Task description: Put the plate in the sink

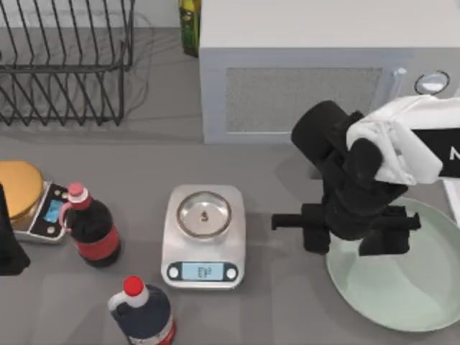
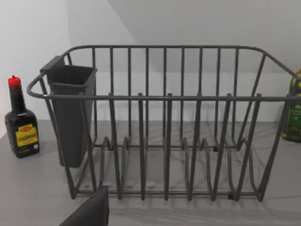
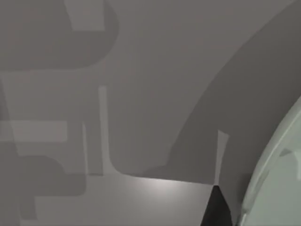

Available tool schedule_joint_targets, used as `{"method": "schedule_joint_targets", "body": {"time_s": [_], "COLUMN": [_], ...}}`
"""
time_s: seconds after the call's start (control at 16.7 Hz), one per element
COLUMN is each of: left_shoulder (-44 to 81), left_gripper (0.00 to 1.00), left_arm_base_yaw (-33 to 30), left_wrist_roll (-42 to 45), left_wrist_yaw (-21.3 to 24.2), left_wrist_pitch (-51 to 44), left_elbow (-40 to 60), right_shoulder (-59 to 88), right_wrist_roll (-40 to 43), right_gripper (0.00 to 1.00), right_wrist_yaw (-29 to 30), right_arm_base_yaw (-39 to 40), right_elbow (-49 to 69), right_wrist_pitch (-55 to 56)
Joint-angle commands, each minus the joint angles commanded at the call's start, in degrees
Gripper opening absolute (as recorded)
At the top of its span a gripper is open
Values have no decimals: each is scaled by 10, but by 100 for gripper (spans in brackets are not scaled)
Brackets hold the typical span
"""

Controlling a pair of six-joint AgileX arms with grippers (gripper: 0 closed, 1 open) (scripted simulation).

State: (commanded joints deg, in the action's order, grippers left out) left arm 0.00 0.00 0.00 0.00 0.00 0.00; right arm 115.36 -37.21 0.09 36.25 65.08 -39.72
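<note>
The pale mint-green plate (image 1: pixel 402 287) lies flat on the counter at the front right. Its raised rim (image 3: pixel 275 188) curves through the right wrist view. My right gripper (image 1: pixel 348 233) hangs over the plate's left rim, pointing down, and a dark tip of it (image 3: pixel 217 209) stands just outside the rim above bare counter. A narrow white strip of the sink (image 1: pixel 453 198) slants along the right edge, just behind the plate. My left arm (image 1: pixel 8 241) is parked at the left edge, facing the dish rack (image 2: pixel 164 122).
A grey-white microwave (image 1: pixel 302 72) stands behind the right arm. A steel-dish kitchen scale (image 1: pixel 203 233) is at centre, with two red-capped dark bottles (image 1: pixel 90 226) (image 1: pixel 144 313) to its left. A second scale with a golden disc (image 1: pixel 18 190) sits far left. The wire rack (image 1: pixel 65 65) fills the back left.
</note>
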Motion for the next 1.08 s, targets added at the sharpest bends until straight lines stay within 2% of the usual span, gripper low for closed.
{"method": "schedule_joint_targets", "body": {"time_s": [0.42, 0.48, 0.66, 0.84, 1.08], "left_shoulder": [0, 0, 0, 0, 0], "left_gripper": [100, 100, 100, 100, 100], "left_arm_base_yaw": [0, 0, 0, 0, 0], "left_wrist_roll": [0, 0, 0, 0, 0], "left_wrist_yaw": [0, 0, 0, 0, 0], "left_wrist_pitch": [0, 0, 0, 0, 0], "left_elbow": [0, 0, 0, 0, 0], "right_shoulder": [0, -58, -54, -47, -44], "right_wrist_roll": [0, 6, 5, 3, 3], "right_gripper": [0, 0, 0, 0, 0], "right_wrist_yaw": [0, 12, 12, 12, 11], "right_arm_base_yaw": [0, -10, -9, -7, -7], "right_elbow": [0, 6, 27, 102, 280], "right_wrist_pitch": [0, -2, -23, -99, -278]}}
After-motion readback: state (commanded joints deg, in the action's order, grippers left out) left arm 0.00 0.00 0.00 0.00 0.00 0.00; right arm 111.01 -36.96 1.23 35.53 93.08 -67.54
